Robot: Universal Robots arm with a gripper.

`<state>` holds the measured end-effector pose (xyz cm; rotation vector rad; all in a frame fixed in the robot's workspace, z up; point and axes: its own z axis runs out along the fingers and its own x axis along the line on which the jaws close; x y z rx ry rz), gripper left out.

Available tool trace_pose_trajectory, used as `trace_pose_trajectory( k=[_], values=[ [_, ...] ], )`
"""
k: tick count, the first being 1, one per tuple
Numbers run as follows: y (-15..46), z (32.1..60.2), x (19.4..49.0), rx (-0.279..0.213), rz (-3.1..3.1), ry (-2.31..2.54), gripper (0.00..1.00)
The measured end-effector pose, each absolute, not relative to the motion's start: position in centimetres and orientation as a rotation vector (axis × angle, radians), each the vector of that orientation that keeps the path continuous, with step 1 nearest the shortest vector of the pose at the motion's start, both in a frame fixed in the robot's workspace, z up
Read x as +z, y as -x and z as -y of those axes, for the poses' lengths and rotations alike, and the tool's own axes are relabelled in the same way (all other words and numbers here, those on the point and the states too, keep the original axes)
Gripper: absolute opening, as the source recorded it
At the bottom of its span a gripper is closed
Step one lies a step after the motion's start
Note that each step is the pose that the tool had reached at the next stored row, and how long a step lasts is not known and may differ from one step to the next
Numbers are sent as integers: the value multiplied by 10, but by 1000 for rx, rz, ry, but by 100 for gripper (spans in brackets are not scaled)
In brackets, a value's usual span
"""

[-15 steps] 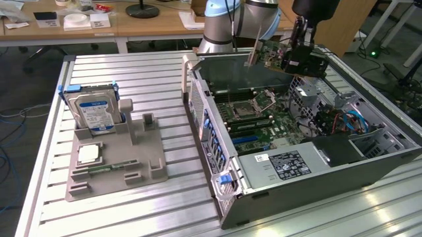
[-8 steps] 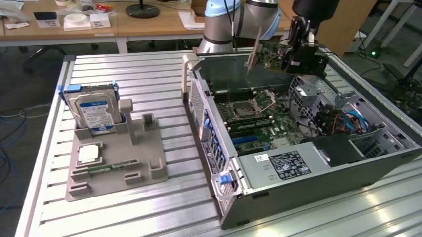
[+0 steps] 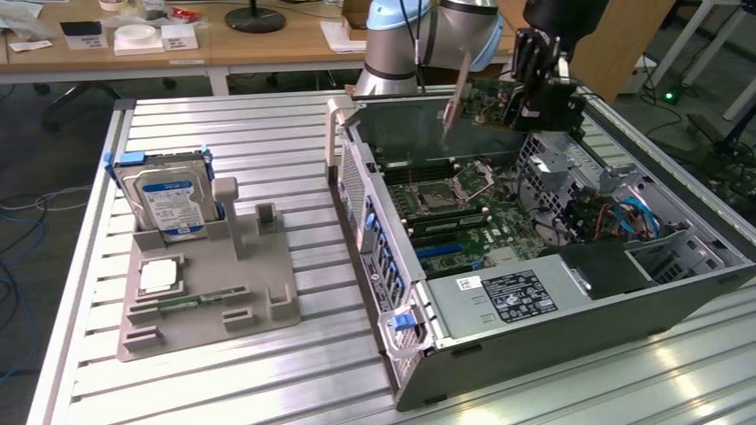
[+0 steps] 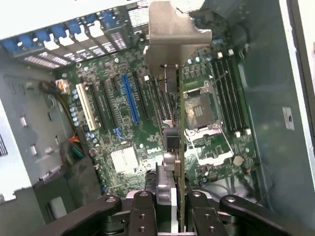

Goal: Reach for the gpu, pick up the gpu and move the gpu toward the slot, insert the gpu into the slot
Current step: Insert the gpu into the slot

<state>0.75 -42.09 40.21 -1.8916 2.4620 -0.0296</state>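
One claw (image 3: 534, 99) grips the graphics card (image 3: 487, 104) in the air above the far end of the open computer case (image 3: 555, 354), near the tabletop's (image 3: 236, 133) far edge. The blue slot (image 4: 130, 98) lies below and to one side of the card, long axes roughly parallel. The arm points down into the case.

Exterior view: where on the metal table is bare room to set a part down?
Bare table lies beyond the grey fixture, in the strip between it and the computer case, and along the front edge. The case is crowded inside; the gripper holds the gpu above it.
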Motion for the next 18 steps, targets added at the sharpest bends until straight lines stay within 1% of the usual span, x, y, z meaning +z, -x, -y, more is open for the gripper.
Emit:
trace_pose_trajectory(
  k=[8, 18],
  values=[
    [-8, 421, 402, -26, -2338, 2041, 28],
    [-8, 421, 402, -25, -2282, 2103, 28]
  ],
)
